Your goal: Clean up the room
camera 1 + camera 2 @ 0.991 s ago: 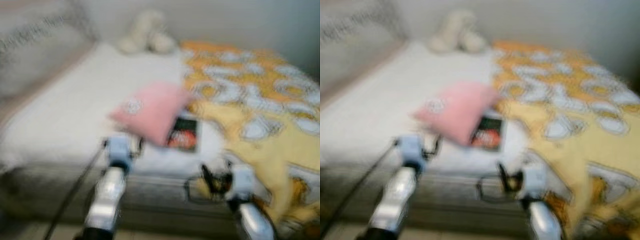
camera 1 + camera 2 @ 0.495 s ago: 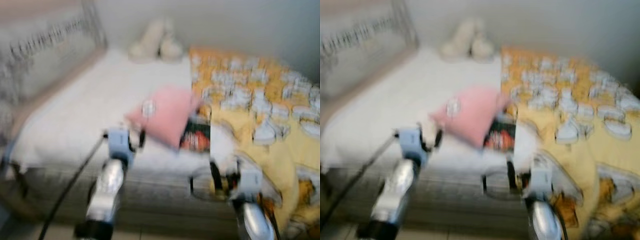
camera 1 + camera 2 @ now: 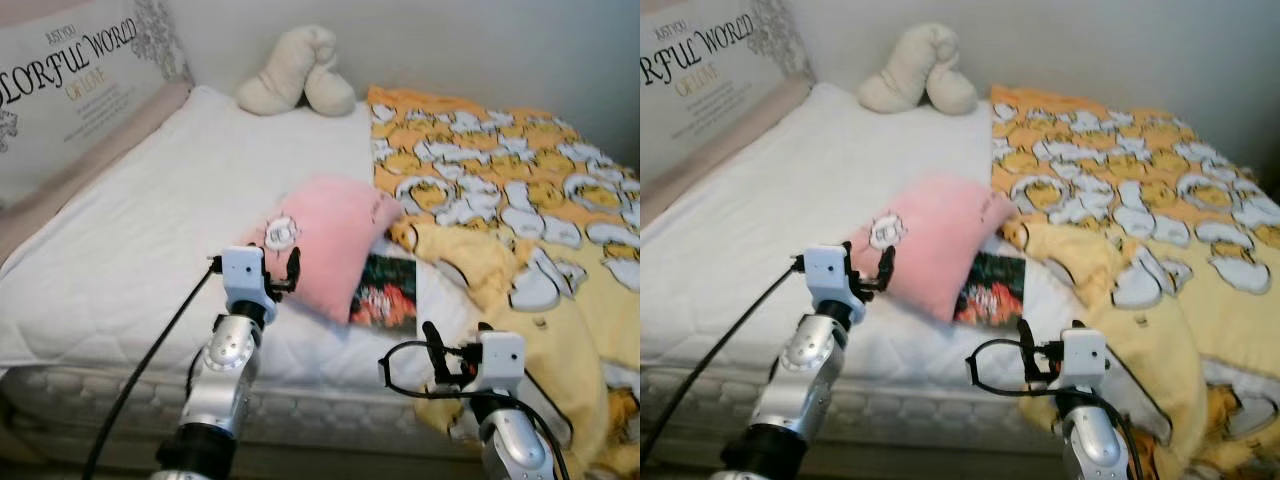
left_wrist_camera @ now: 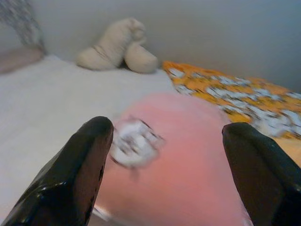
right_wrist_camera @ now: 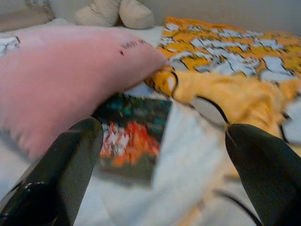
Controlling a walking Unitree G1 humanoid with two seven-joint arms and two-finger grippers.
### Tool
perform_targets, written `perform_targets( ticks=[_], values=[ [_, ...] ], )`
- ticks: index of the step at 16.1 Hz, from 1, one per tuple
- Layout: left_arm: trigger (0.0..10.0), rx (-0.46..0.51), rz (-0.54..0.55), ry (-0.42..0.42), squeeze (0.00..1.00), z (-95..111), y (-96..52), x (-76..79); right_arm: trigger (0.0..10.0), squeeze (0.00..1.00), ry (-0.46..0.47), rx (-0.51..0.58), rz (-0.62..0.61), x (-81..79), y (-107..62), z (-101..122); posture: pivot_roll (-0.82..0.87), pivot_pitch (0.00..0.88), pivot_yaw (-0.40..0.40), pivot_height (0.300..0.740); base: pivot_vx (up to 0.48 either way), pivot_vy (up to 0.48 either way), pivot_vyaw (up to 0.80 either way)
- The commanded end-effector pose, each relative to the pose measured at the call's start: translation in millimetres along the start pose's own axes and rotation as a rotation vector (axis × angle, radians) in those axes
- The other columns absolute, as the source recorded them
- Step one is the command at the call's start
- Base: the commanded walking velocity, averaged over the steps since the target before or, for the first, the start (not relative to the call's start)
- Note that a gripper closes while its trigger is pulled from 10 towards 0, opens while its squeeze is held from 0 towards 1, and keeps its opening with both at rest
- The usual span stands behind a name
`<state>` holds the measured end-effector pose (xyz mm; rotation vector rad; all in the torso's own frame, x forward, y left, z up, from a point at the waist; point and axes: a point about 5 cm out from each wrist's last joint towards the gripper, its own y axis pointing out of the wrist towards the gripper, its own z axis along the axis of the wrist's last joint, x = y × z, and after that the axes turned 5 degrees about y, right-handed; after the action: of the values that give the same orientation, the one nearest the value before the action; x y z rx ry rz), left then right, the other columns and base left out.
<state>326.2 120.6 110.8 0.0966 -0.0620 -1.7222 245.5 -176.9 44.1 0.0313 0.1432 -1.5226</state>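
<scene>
— Two grippers up at the near edge of the bed (image 3: 120, 250), and both sets of jaws stand wide apart, holding nothing. The left gripper (image 3: 290, 268) hovers just at the near corner of the pink pillow (image 3: 325, 245).

— And the right gripper (image 3: 432, 345)?

— Lower, off the mattress edge, aimed toward the dark picture book (image 3: 385, 293) that lies half tucked under that pillow, beside the rumpled yellow duck blanket (image 3: 520, 230).

— What could spoil this?

— I'd say the pillow is soft and bulky; a pinch on one corner may slip. Pull it carelessly and the book could slide off the bed edge. The blanket's fold near the right gripper might snag its cable (image 3: 400, 365) too.
</scene>
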Motion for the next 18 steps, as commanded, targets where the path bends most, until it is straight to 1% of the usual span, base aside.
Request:
perform_targets(
  ticks=[1,3,4,5,6,7,8,9,10,11,12,13,14,15,16,17,18],
  values=[
    [10.0,0.018,0.021,0.019,0.0,5.0,2.8,-11.2,10.0,0.0,0.012,0.018,0.019,-8.8,2.9,2.7,0.07,0.0,-0.026,0.74,0.48,0.0,0.0],
    [10.0,0.022,0.029,0.029,0.0,6.4,3.4,-14.7,10.0,0.0,0.011,0.02,0.023,-11.3,0.9,2.0,0.07,0.0,-0.023,0.74,0.48,0.0,0.0],
    [10.0,0.026,0.028,0.041,0.0,7.8,3.5,-15.8,10.0,0.0,0.025,0.026,0.024,-12.8,1.3,4.4,0.07,0.0,-0.023,0.74,0.48,0.0,0.0],
    [10.0,0.036,0.03,0.056,0.0,11.1,5.6,-19.6,10.0,0.0,0.043,0.041,0.028,-14.1,5.9,13.1,0.06,0.0,-0.022,0.74,0.48,0.0,0.0],
    [10.0,0.036,0.03,0.056,0.0,11.1,5.6,-19.6,10.0,0.0,0.043,0.041,0.028,-14.1,5.9,13.1,0.06,0.0,-0.022,0.74,0.48,0.0,0.0],
    [10.0,0.05,0.054,0.065,0.0,18.8,12.8,-30.3,10.0,0.0,0.06,0.072,0.014,-11.8,16.8,30.2,0.05,0.0,-0.024,0.74,0.48,0.0,0.0],
    [10.0,0.071,0.089,0.109,0.0,36.8,29.3,-46.4,10.0,0.0,0.109,0.118,-0.019,-3.4,33.3,54.8,0.04,0.0,-0.026,0.74,0.48,0.0,0.0],
    [10.0,0.024,0.098,0.157,0.0,45.7,44.3,-55.5,10.0,0.0,0.264,0.096,-0.067,4.1,47.1,63.4,0.04,0.0,-0.023,0.74,0.472,0.0,0.0],
    [10.0,-0.01,0.107,0.188,0.0,47.0,49.4,-58.8,10.0,0.0,0.346,0.074,-0.079,5.9,52.4,64.4,0.04,0.0,-0.023,0.74,0.244,0.0,0.0],
    [10.0,-0.166,0.007,0.193,0.0,38.0,58.7,-57.3,10.0,0.0,0.448,0.031,-0.07,7.5,62.6,64.3,0.04,0.0,-0.026,0.74,0.0,0.0,0.0],
    [10.0,-0.311,-0.072,0.155,0.0,26.2,60.3,-55.6,10.0,0.0,0.482,-0.001,-0.063,7.6,67.0,61.8,0.03,0.0,-0.023,0.74,0.0,0.0,0.0],
    [10.0,-0.403,-0.105,0.062,0.0,19.0,60.3,-54.0,10.0,0.0,0.522,-0.041,-0.025,2.1,69.9,59.1,0.03,0.001,-0.023,0.74,0.0,0.0,0.0],
    [10.0,-0.445,-0.124,0.016,0.0,18.0,62.1,-51.9,10.0,0.0,0.547,-0.085,-0.004,-1.9,71.0,54.5,0.02,0.018,-0.018,0.74,0.0,0.0,0.0],
    [10.0,-0.46,-0.145,-0.012,0.0,18.7,63.4,-49.4,10.0,0.0,0.574,-0.112,0.008,-4.2,69.6,50.8,0.01,0.03,-0.01,0.74,0.0,0.0,0.0],
    [10.0,-0.464,-0.159,-0.02,0.0,20.9,65.4,-47.0,10.0,0.0,0.625,-0.138,0.016,-7.8,68.6,45.5,-0.01,0.049,-0.006,0.74,0.0,0.0,0.0],
    [10.0,-0.468,-0.175,-0.021,0.0,24.4,68.2,-43.9,10.0,0.0,0.686,-0.172,0.011,-14.5,69.6,38.8,-0.01,0.095,-0.003,0.74,0.0,0.0,0.0],
    [10.0,-0.467,-0.175,-0.025,0.0,26.0,69.2,-43.5,10.0,0.0,0.693,-0.177,0.008,-15.8,70.9,37.9,-0.01,0.095,-0.003,0.74,0.0,0.0,0.0]
  ],
)
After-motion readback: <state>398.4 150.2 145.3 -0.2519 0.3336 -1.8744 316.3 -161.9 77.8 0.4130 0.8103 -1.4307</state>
